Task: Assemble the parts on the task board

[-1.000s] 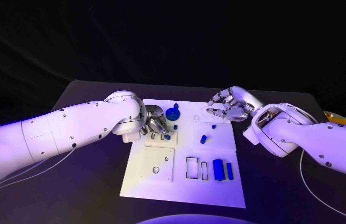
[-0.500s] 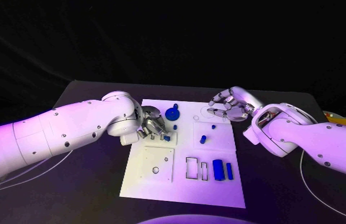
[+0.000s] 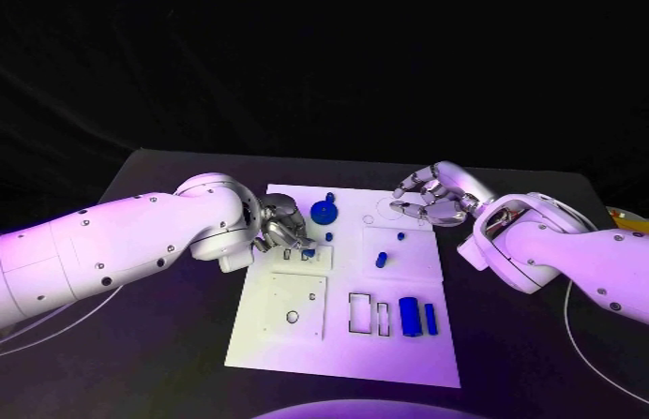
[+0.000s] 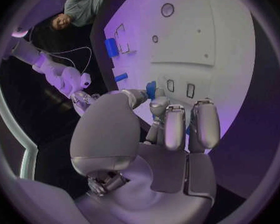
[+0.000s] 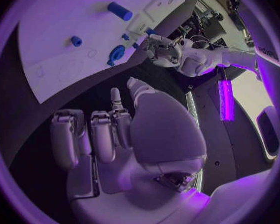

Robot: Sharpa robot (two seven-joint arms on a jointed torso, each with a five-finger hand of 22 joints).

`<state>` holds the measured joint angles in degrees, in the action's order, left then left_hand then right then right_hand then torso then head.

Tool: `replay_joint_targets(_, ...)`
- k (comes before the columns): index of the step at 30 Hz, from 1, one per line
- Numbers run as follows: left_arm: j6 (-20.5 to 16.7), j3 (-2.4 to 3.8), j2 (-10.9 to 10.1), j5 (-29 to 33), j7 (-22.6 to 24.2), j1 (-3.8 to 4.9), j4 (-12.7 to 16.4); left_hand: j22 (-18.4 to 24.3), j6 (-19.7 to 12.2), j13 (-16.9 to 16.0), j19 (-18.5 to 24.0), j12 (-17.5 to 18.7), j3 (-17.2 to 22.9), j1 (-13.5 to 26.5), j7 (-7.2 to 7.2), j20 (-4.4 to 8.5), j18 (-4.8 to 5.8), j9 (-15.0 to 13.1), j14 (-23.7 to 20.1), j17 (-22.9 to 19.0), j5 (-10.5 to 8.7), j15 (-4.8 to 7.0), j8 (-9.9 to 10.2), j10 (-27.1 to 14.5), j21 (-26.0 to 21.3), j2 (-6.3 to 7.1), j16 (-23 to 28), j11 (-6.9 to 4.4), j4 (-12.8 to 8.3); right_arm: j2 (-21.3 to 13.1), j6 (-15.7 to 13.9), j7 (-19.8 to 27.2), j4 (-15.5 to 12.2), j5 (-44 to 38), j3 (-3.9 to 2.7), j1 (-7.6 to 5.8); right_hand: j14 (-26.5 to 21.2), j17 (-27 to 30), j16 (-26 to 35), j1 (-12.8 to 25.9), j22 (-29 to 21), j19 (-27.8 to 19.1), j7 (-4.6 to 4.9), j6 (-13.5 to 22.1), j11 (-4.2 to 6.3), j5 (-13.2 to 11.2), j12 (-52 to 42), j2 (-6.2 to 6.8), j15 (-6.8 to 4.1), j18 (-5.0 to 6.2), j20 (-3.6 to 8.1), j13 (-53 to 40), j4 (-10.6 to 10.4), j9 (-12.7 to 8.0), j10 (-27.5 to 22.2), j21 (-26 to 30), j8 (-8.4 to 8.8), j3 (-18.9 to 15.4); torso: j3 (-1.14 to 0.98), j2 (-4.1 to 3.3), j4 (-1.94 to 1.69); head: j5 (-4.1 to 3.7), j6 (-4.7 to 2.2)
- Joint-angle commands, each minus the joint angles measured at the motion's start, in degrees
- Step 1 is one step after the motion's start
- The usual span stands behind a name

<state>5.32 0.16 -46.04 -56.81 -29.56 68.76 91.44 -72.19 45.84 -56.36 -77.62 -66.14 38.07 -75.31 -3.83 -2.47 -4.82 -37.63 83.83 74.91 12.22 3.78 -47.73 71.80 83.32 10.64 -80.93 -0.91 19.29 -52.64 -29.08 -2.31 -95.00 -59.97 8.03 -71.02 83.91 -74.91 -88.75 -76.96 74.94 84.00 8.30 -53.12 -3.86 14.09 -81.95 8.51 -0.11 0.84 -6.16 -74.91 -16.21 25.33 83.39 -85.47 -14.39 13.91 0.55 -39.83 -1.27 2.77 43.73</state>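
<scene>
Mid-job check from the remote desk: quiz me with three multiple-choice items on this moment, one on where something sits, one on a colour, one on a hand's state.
1. Where on the task board is the left hand?
A. Over its far left part, beside the round blue part
B. Over its near right corner
C. Off the table entirely

2. What colour are the two long parts lying side by side near the board's near right end?
A. Red
B. Blue
C. Yellow

3. What is the state of the right hand?
A. Gripping a long part
B. Pressed flat on the board
C. Raised over the board's far right corner, fingers curled, holding nothing visible

Answers: 1 A, the head view shows it next to the round blue part. 2 B, both show blue in the head view. 3 C, the right wrist view shows nothing within its fingers.
</scene>
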Motion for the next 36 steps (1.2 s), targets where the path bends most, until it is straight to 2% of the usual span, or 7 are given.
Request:
replay_joint_targets(1,-4.5,-0.11,-0.3,-8.1,4.1,-0.24,0.7,-0.3,0.3,-0.2,-0.5,-0.3,7.5,0.2,0.63,0.00,1.03,-3.4,2.6,1.4,0.23,0.42,-0.2,0.4,0.3,1.05,-0.1,-0.02,-6.4,-0.1,0.0,0.1,-0.1,-0.1,0.00,0.09,5.0,-10.1,0.3,0.6,11.8,3.1,-0.02,0.5,0.29,0.3,0.0,0.06,-0.37,0.50,0.56,-7.5,-0.3,0.1,0.2,0.3,-0.19,-0.1,0.06,0.08,-0.06,0.03,0.07)
replay_joint_targets(6,-6.6,-0.46,-0.8,-11.9,4.7,-0.79,1.5,-1.2,0.8,-0.9,-1.1,-0.8,9.6,0.2,0.73,0.15,1.22,-3.8,2.6,1.4,0.31,0.55,-0.2,1.1,0.7,2.29,-0.1,-0.16,-7.1,-0.1,-0.1,0.2,-0.1,-0.1,0.00,0.19,5.0,-10.1,0.3,0.6,11.8,3.1,-0.02,0.5,0.29,0.3,0.0,0.06,-0.37,0.50,0.56,-7.5,-0.3,0.1,0.2,0.3,-0.19,-0.1,0.08,0.02,0.02,0.21,0.09)
replay_joint_targets(11,-6.5,-0.71,-0.9,-13.1,4.0,-1.41,1.8,-1.7,1.2,-1.4,-1.4,-1.1,11.4,0.3,0.78,0.25,1.30,-4.0,2.6,1.4,0.34,0.64,-0.2,1.6,0.9,3.16,-0.1,-0.24,-7.6,-0.2,-0.1,0.2,-0.1,-0.1,0.00,0.25,5.0,-10.1,0.4,0.7,11.8,3.0,-0.03,0.5,0.30,0.3,0.0,-0.04,-0.37,0.50,0.56,-7.5,-0.3,0.1,0.2,0.3,-0.23,-0.1,0.03,-0.05,0.15,0.39,0.15)
replay_joint_targets(14,-6.2,-0.82,-0.8,-13.3,3.4,-1.75,1.8,-1.8,1.5,-1.7,-1.5,-1.3,12.8,0.4,0.78,0.31,1.32,-4.2,2.6,1.4,0.33,0.68,-0.1,1.9,1.0,3.76,-0.1,-0.27,-7.8,-0.2,-0.1,0.2,-0.1,-0.1,0.00,0.28,5.0,-10.1,0.4,0.7,11.8,3.0,-0.03,0.5,0.30,0.3,0.0,-0.04,-0.37,0.50,0.56,-7.5,-0.3,0.1,0.2,0.3,-0.23,-0.1,0.06,-0.06,0.10,0.40,0.23)
replay_joint_targets(20,-5.4,-0.92,-0.7,-13.2,2.1,-2.12,1.6,-2.0,1.7,-1.8,-1.6,-1.4,13.2,0.6,0.80,0.33,1.34,-4.3,2.6,1.4,0.32,0.69,-0.1,2.1,1.0,3.93,-0.1,-0.29,-7.9,-0.2,-0.1,0.2,-0.1,-0.1,0.00,0.32,5.0,-10.1,0.4,0.7,11.8,3.0,-0.03,0.5,0.30,0.3,0.0,-0.04,-0.37,0.50,0.56,-7.5,-0.3,0.1,0.2,0.3,-0.23,-0.1,0.00,-0.05,0.10,0.50,0.39)
replay_joint_targets(36,-2.7,-1.00,-0.4,-12.9,0.0,-2.29,1.0,-2.2,2.0,-2.2,-1.8,-1.6,14.0,0.7,0.86,0.37,1.40,-4.4,2.6,1.4,0.39,0.74,-0.1,2.4,1.2,4.20,-0.1,-0.35,-8.1,-0.2,-0.2,0.2,-0.2,0.0,0.00,0.34,5.0,-10.1,0.4,0.7,11.8,3.0,-0.03,0.5,0.30,0.3,0.0,-0.04,-0.37,0.50,0.56,-7.5,-0.3,0.1,0.2,0.3,-0.23,-0.1,-0.01,-0.07,0.14,0.53,0.59)
